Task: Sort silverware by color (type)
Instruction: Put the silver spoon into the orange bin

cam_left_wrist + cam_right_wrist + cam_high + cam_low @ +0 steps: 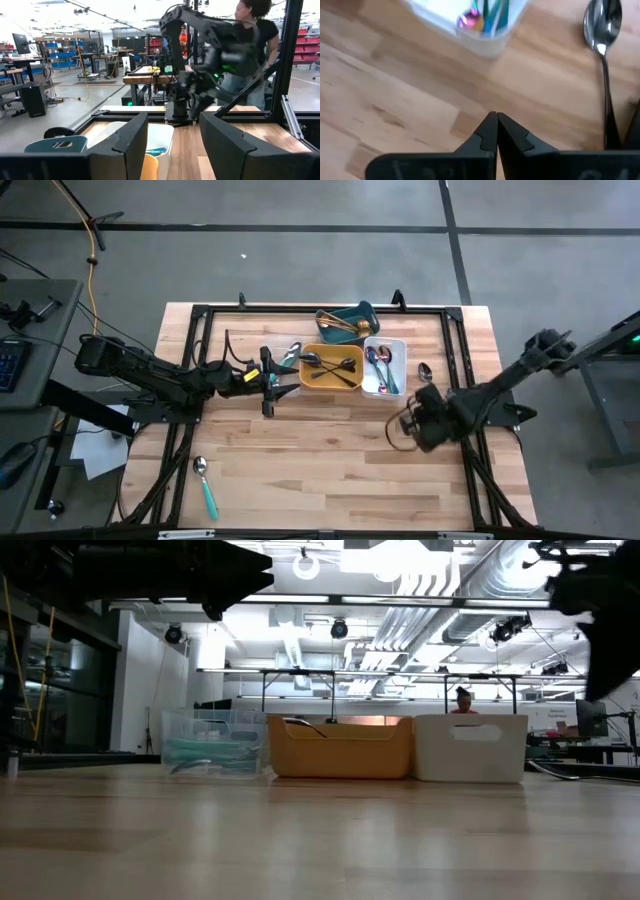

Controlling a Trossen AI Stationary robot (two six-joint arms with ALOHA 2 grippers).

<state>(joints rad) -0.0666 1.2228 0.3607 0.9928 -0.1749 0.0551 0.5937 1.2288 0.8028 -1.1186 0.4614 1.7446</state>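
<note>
Sorted: your teal tray (362, 313), yellow tray (322, 381) and white tray (397, 346) at upper centre already hold cutlery.
Left: teal-handled spoon (205, 486) lower left; dark spoon (425, 370) right of white tray.
Pincers: your left gripper (270, 380) spread, empty; right gripper (409, 426) pressed together, empty.

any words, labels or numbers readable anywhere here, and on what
None can be read.
The yellow tray, white tray and teal tray show no lettering.
The room's red bins and blue bins are too far off to show any labels.

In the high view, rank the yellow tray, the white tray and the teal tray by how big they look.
1. yellow tray
2. white tray, slightly smaller
3. teal tray, smallest, though partly covered by the yellow one.
</note>
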